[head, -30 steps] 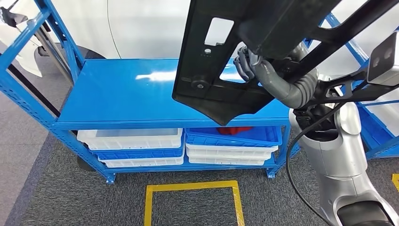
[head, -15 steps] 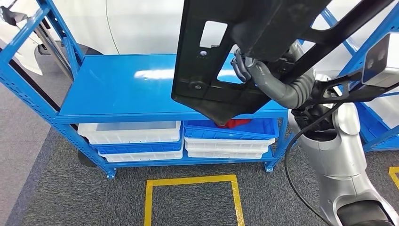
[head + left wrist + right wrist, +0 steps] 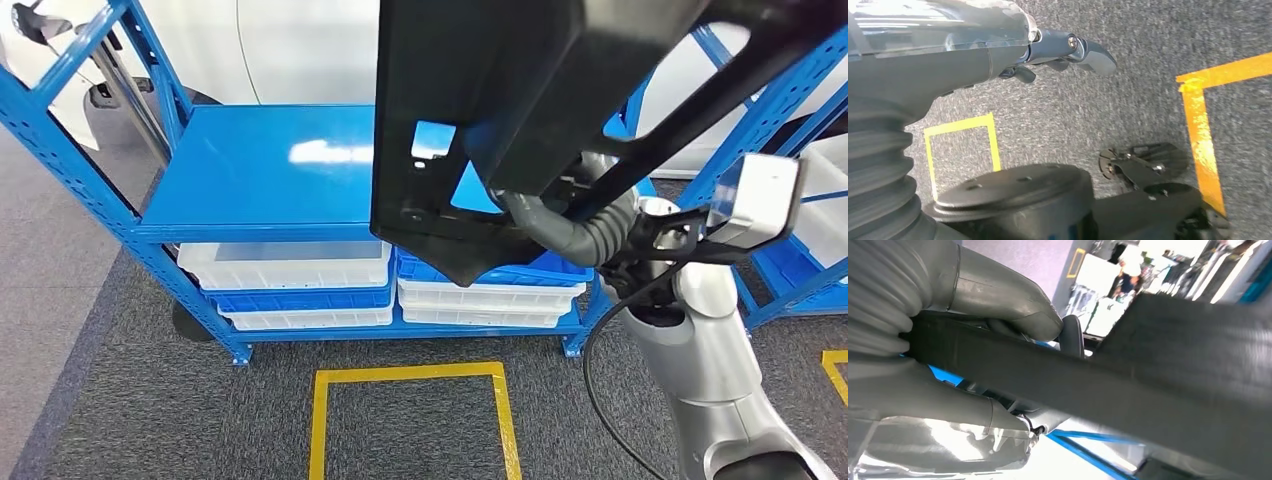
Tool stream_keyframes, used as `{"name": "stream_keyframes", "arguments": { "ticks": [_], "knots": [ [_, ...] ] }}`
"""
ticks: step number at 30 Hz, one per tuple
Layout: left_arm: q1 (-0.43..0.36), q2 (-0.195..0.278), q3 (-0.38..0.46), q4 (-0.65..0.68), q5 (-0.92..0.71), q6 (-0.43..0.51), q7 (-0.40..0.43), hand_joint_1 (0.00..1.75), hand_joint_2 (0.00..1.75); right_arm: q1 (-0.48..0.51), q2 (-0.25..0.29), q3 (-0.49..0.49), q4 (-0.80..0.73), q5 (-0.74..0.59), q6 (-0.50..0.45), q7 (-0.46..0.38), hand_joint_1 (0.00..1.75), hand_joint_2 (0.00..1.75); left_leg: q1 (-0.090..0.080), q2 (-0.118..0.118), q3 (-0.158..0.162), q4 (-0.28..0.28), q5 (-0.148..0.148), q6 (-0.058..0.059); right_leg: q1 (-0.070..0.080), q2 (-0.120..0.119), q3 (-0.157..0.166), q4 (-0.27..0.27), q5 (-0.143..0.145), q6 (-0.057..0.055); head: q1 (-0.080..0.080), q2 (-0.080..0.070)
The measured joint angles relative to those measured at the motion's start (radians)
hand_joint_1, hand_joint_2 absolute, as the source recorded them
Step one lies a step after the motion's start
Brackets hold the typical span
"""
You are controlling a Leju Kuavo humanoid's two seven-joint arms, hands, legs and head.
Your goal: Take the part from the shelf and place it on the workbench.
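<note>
A large black plastic part (image 3: 480, 120) with cut-out openings hangs close before the head camera, tilted, its lower tip in front of the blue rack's front edge. My right hand (image 3: 993, 305) grips it: the thick thumb presses on a flat black bar of the part (image 3: 1148, 375). In the head view the part hides the fingers, and the ribbed wrist cover (image 3: 575, 235) shows below it. My left hand (image 3: 1058, 47) hangs over the grey carpet and holds nothing, its fingers loosely apart.
The blue rack's flat top (image 3: 270, 165) lies ahead and to the left. Stacked white and blue trays (image 3: 290, 270) sit beneath it. A second blue rack (image 3: 790, 110) stands at the right. A yellow taped square (image 3: 410, 375) marks the carpet in front.
The whole picture has shifted slightly, so the camera moved. The black part now sits lower and nearer the camera, covering more of the rack top; the right hand keeps its grip.
</note>
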Motion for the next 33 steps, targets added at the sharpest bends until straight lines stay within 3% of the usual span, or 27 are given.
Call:
{"name": "stream_keyframes", "arguments": {
  "ticks": [2,4,6,7,8,10,11,13,16,17,19,21,22,23,25,27,30,31,33],
  "knots": [
    [-0.001,0.000,0.000,0.000,-0.001,-0.001,0.002,0.00,1.75,0.031,0.000,0.001,0.008,0.030,-0.006,-0.024,1.75,1.75,0.003,0.002,-0.010,-0.007,0.016,0.014,-0.003,0.002,-0.023,0.047,-0.042,0.010,0.000,0.000],
    [-0.002,-0.001,-0.001,0.000,-0.004,-0.002,0.004,0.00,1.75,0.063,-0.001,0.006,0.014,0.058,-0.025,-0.044,1.75,1.75,0.002,0.004,-0.026,-0.007,0.028,0.020,-0.004,0.003,-0.075,0.176,-0.123,0.017,0.000,0.000],
    [-0.003,-0.001,-0.002,0.000,-0.007,-0.003,0.004,0.00,1.75,0.102,-0.001,0.016,0.018,0.084,-0.050,-0.065,1.75,1.75,-0.001,0.004,-0.042,-0.006,0.038,0.022,-0.005,0.003,-0.103,0.272,-0.164,0.019,0.000,0.000],
    [-0.004,0.000,-0.003,0.000,-0.009,-0.004,0.004,0.00,1.75,0.124,-0.001,0.021,0.017,0.094,-0.060,-0.075,1.75,1.75,-0.003,0.003,-0.048,-0.005,0.042,0.021,-0.004,0.003,-0.087,0.264,-0.156,0.017,0.000,0.000],
    [-0.004,-0.001,-0.004,0.000,-0.010,-0.006,0.005,0.00,1.75,0.145,-0.002,0.026,0.016,0.102,-0.068,-0.087,1.75,1.75,-0.004,0.002,-0.052,-0.003,0.045,0.020,-0.004,0.003,-0.051,0.214,-0.133,0.013,0.000,0.000],
    [-0.006,-0.001,-0.007,0.000,-0.011,-0.009,0.007,0.00,1.75,0.186,-0.006,0.033,0.011,0.115,-0.079,-0.115,1.75,1.75,-0.008,0.001,-0.057,0.000,0.049,0.016,0.001,0.002,0.040,0.073,-0.090,0.000,0.000,0.000],
    [-0.006,-0.001,-0.008,0.000,-0.011,-0.010,0.009,0.00,1.75,0.203,-0.010,0.036,0.008,0.122,-0.082,-0.128,1.75,1.75,-0.009,0.001,-0.059,0.002,0.051,0.012,0.005,0.002,0.069,0.023,-0.080,-0.007,0.000,0.000],
    [-0.007,-0.002,-0.009,0.000,-0.011,-0.012,0.014,0.00,1.75,0.232,-0.017,0.038,0.003,0.135,-0.087,-0.148,1.75,1.75,-0.011,0.003,-0.062,0.002,0.055,0.003,0.011,0.003,0.080,-0.006,-0.076,-0.018,0.000,0.000],
    [-0.008,-0.002,-0.013,0.000,-0.016,-0.010,0.026,0.00,1.75,0.281,-0.030,0.037,-0.008,0.157,-0.086,-0.180,1.75,1.75,-0.012,0.003,-0.070,0.015,0.042,-0.013,0.003,0.002,0.077,-0.020,-0.060,-0.035,0.000,0.000],
    [-0.009,-0.001,-0.014,0.000,-0.017,-0.009,0.029,0.00,1.75,0.302,-0.037,0.035,-0.014,0.165,-0.084,-0.198,1.75,1.75,-0.012,0.003,-0.081,0.047,0.016,-0.019,0.000,-0.001,0.075,-0.025,-0.054,-0.040,0.000,0.000],
    [-0.013,0.000,-0.015,0.000,-0.017,-0.006,0.027,0.00,1.75,0.352,-0.052,0.023,-0.029,0.189,-0.070,-0.245,1.75,1.75,-0.008,0.003,-0.118,0.161,-0.063,-0.028,-0.002,-0.006,0.069,-0.027,-0.047,-0.044,0.000,0.000],
    [-0.015,0.000,-0.015,0.000,-0.014,-0.004,0.019,0.00,1.75,0.410,-0.064,0.009,-0.044,0.221,-0.051,-0.289,1.75,1.75,-0.006,0.004,-0.138,0.262,-0.111,-0.034,-0.002,-0.009,0.061,-0.023,-0.043,-0.043,0.000,0.000],
    [-0.015,0.000,-0.015,0.000,-0.012,-0.004,0.015,0.00,1.75,0.440,-0.066,0.002,-0.051,0.237,-0.045,-0.303,1.75,1.75,-0.004,0.004,-0.125,0.265,-0.108,-0.035,-0.002,-0.009,0.057,-0.021,-0.042,-0.042,0.000,0.000],
    [-0.013,0.001,-0.015,0.000,-0.012,-0.004,0.012,0.00,1.75,0.467,-0.068,-0.003,-0.058,0.251,-0.040,-0.314,1.75,1.75,-0.003,0.004,-0.096,0.230,-0.089,-0.035,-0.002,-0.008,0.055,-0.018,-0.041,-0.041,0.000,0.000],
    [-0.008,0.001,-0.018,0.000,-0.020,-0.006,0.015,0.00,1.75,0.512,-0.068,-0.009,-0.077,0.272,-0.035,-0.326,1.75,1.75,-0.001,0.004,-0.015,0.097,-0.040,-0.030,-0.001,-0.005,0.050,-0.011,-0.039,-0.036,0.000,0.000],
    [-0.005,0.001,-0.022,0.000,-0.038,-0.007,0.028,0.00,1.75,0.544,-0.067,-0.012,-0.096,0.281,-0.033,-0.330,1.75,1.75,-0.003,0.002,0.026,0.008,-0.023,-0.020,0.003,-0.002,0.040,-0.004,-0.035,-0.026,0.000,0.000],
    [-0.004,0.000,-0.025,0.000,-0.066,-0.007,0.048,0.00,1.75,0.582,-0.063,-0.013,-0.119,0.285,-0.031,-0.326,1.75,1.75,-0.004,0.002,0.021,-0.006,-0.018,-0.001,0.002,-0.001,0.028,-0.001,-0.026,-0.007,0.000,0.000],
    [-0.005,0.000,-0.025,0.000,-0.071,-0.006,0.050,0.00,1.75,0.594,-0.062,-0.013,-0.125,0.284,-0.029,-0.323,1.75,1.75,-0.003,0.002,0.019,-0.008,-0.012,0.006,0.001,0.000,0.024,0.008,-0.035,-0.002,0.000,0.000],
    [-0.007,-0.001,-0.025,0.000,-0.072,-0.003,0.050,0.00,1.75,0.612,-0.058,-0.013,-0.131,0.282,-0.021,-0.320,1.75,1.75,0.000,0.005,0.012,-0.012,-0.001,0.018,-0.003,0.002,-0.007,0.084,-0.091,0.007,0.000,0.000]
  ]
}}
